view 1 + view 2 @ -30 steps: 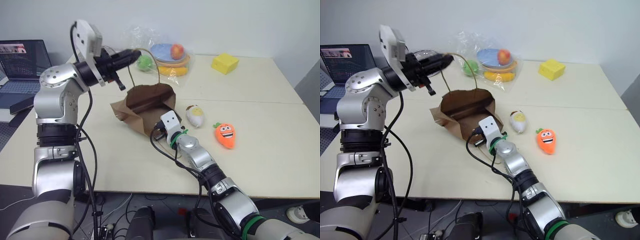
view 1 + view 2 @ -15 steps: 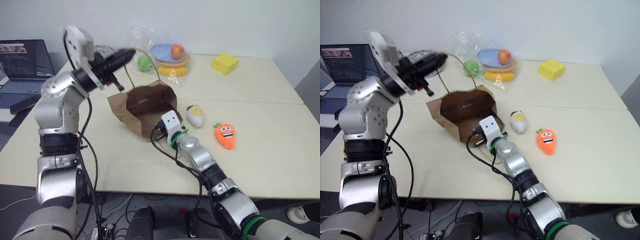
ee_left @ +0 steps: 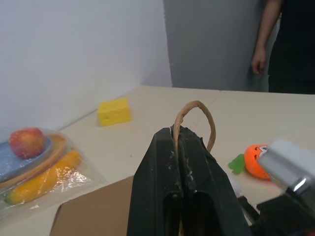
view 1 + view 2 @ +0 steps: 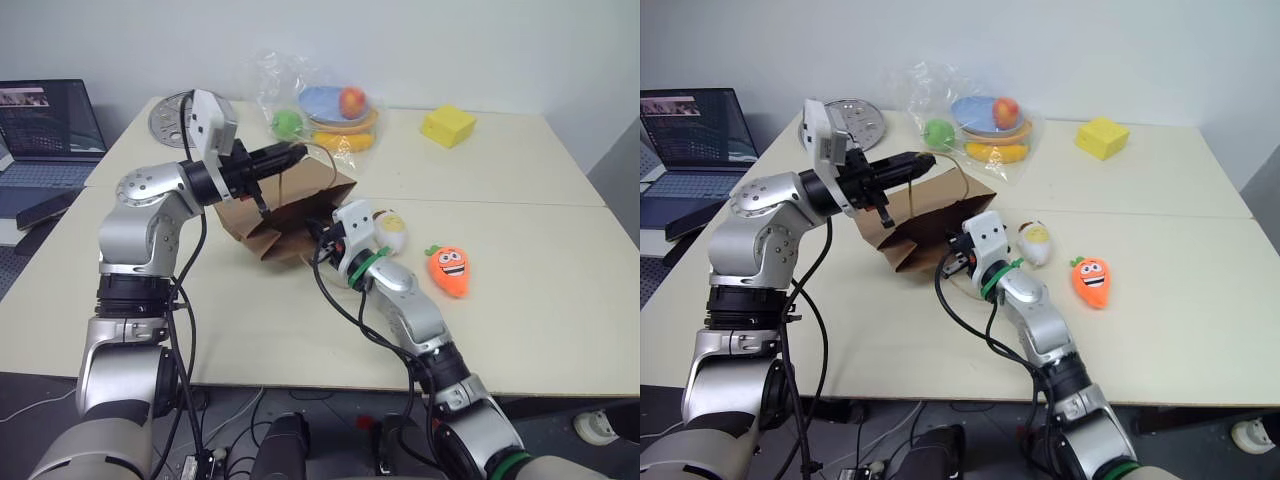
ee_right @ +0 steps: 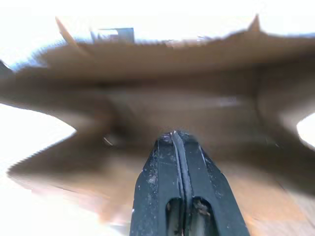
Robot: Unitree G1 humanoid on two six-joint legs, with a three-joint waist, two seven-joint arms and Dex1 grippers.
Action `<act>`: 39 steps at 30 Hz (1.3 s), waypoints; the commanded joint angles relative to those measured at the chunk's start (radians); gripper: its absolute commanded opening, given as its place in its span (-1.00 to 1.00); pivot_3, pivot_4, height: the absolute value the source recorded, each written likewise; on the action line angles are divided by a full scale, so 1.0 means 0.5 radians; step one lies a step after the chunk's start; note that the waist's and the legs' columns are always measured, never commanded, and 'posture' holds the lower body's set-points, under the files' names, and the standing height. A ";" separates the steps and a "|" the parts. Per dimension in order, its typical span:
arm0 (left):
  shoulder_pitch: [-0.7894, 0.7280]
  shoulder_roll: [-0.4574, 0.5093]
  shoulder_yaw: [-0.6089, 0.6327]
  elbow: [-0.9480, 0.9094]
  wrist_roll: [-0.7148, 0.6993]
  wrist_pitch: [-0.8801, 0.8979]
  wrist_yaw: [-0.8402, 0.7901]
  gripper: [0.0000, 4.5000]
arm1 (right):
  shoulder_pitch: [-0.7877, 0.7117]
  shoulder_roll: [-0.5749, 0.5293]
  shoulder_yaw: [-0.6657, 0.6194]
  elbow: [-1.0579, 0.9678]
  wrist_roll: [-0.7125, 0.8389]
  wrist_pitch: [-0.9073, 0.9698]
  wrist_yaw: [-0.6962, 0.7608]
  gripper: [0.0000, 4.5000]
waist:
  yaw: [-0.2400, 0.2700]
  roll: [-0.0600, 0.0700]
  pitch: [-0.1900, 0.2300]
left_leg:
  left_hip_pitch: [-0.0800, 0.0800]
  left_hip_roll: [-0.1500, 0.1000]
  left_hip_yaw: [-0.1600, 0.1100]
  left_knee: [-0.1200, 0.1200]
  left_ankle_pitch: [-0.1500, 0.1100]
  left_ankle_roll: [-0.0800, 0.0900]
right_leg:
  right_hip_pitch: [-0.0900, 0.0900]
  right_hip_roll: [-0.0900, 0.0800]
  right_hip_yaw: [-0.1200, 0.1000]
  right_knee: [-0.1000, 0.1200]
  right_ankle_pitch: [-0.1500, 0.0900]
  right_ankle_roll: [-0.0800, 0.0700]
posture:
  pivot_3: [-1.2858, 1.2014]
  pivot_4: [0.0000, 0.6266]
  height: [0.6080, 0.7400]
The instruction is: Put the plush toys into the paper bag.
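The paper bag [image 4: 290, 215] lies tipped near the table's [image 4: 520, 200] middle; its mouth is hidden. The left gripper [image 3: 178, 135] pinches its handle [image 3: 196, 115]; the right gripper [image 5: 173, 140], fingers together, points into the brown paper. The carrot [image 4: 450, 268] stands leaf-up towards the table's right edge, the egg toy [image 4: 390, 228] between it and the bag.

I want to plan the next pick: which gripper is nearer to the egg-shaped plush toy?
Right. The right gripper is at the paper bag, just beside the egg-shaped plush toy. The left gripper holds the bag's handle, up beyond the bag.
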 commanded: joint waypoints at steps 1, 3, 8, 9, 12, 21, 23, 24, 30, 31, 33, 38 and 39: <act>-0.033 0.010 0.000 -0.035 0.001 -0.013 -0.026 -1.00 | 0.037 -0.059 -0.011 -0.341 0.102 0.083 0.084 -1.00 | 0.001 0.000 0.000 | -0.001 0.000 0.000 0.000 0.000 0.000 | 0.000 0.000 0.000 -0.001 0.000 0.000 | 0.03 -0.52 1.00; -0.041 0.009 -0.012 -0.029 0.004 -0.007 -0.042 -1.00 | 0.063 -0.132 -0.052 -0.517 0.161 0.135 0.122 -1.00 | 0.002 0.000 0.000 | -0.001 0.000 0.001 0.000 0.000 0.000 | 0.000 -0.001 0.001 -0.002 0.000 0.000 | 0.03 -0.52 1.00; -0.047 0.006 -0.029 -0.021 0.012 -0.008 -0.060 -1.00 | 0.078 -0.286 -0.301 -0.889 0.372 0.266 0.081 -1.00 | 0.009 0.000 0.000 | -0.001 -0.001 0.002 0.001 0.000 0.000 | 0.001 -0.004 0.000 -0.003 -0.005 -0.009 | 0.03 -0.52 1.00; -0.049 0.007 -0.028 -0.020 0.011 -0.007 -0.060 -1.00 | 0.083 -0.310 -0.329 -0.914 0.383 0.288 0.064 -1.00 | 0.009 0.000 0.000 | -0.001 -0.001 0.002 0.001 0.000 0.000 | 0.001 -0.004 0.000 -0.004 -0.005 -0.009 | 0.03 -0.52 1.00; -0.054 0.011 -0.027 -0.021 0.011 -0.001 -0.062 -1.00 | 0.104 -0.412 -0.460 -0.921 0.304 0.377 -0.098 -1.00 | 0.008 0.000 0.000 | -0.001 -0.001 0.003 0.001 0.000 0.000 | 0.001 -0.005 0.000 -0.004 -0.005 -0.009 | 0.03 -0.52 1.00; -0.070 0.021 -0.026 -0.034 0.005 0.030 -0.073 -1.00 | 0.109 -0.793 -0.366 -0.551 0.027 0.716 -0.163 0.17 | 0.001 -0.001 0.001 | -0.001 -0.003 0.011 0.001 0.000 0.000 | 0.000 -0.009 0.003 -0.005 -0.011 -0.019 | 0.03 -0.52 1.00; -0.069 0.025 -0.026 -0.039 0.005 0.035 -0.073 -1.00 | 0.076 -0.771 -0.362 -0.501 0.019 0.710 -0.167 0.43 | -0.001 -0.001 0.001 | -0.001 -0.002 0.011 0.000 0.000 0.000 | -0.001 -0.007 0.002 -0.004 -0.010 -0.015 | 0.03 -0.52 1.00; -0.066 0.029 -0.024 -0.045 0.005 0.038 -0.073 -1.00 | 0.064 -0.760 -0.351 -0.482 0.023 0.750 -0.164 0.62 | -0.001 -0.001 0.001 | -0.001 -0.002 0.011 -0.001 0.000 0.000 | -0.001 -0.005 0.002 -0.004 -0.010 -0.015 | 0.03 -0.52 1.00; -0.036 0.054 -0.009 -0.087 -0.003 0.058 -0.070 -1.00 | 0.042 -0.641 -0.331 -0.432 0.036 0.830 -0.207 0.99 | 0.004 -0.001 0.001 | -0.001 -0.002 0.011 -0.001 0.000 0.000 | 0.000 -0.004 -0.001 -0.003 -0.011 -0.013 | 0.03 -0.52 1.00; -0.031 0.057 -0.008 -0.093 -0.005 0.063 -0.069 -1.00 | 0.045 -0.620 -0.341 -0.424 0.049 0.864 -0.215 0.99 | 0.004 -0.001 0.001 | -0.002 -0.002 0.011 -0.001 0.000 0.000 | 0.000 -0.004 -0.001 -0.003 -0.011 -0.013 | 0.03 -0.52 1.00; -0.020 0.061 -0.006 -0.108 -0.005 0.070 -0.063 -1.00 | 0.066 -0.639 -0.284 -0.383 -0.015 0.864 -0.219 0.99 | 0.004 -0.001 0.001 | -0.002 -0.002 0.011 -0.001 0.000 0.000 | 0.000 -0.004 0.000 -0.003 -0.011 -0.013 | 0.03 -0.52 1.00; -0.012 0.067 -0.003 -0.123 -0.007 0.077 -0.054 -1.00 | 0.097 -0.712 -0.161 -0.315 -0.159 0.782 -0.215 0.99 | 0.007 -0.001 0.001 | -0.002 -0.003 0.011 -0.001 0.000 0.000 | 0.000 -0.005 0.000 -0.005 -0.011 -0.013 | 0.03 -0.52 1.00; -0.013 0.068 -0.002 -0.122 -0.008 0.078 -0.053 -1.00 | 0.098 -0.712 -0.162 -0.305 -0.167 0.772 -0.218 0.99 | 0.006 -0.001 0.001 | -0.002 -0.003 0.011 -0.001 0.000 0.000 | 0.000 -0.005 0.000 -0.005 -0.011 -0.014 | 0.03 -0.52 1.00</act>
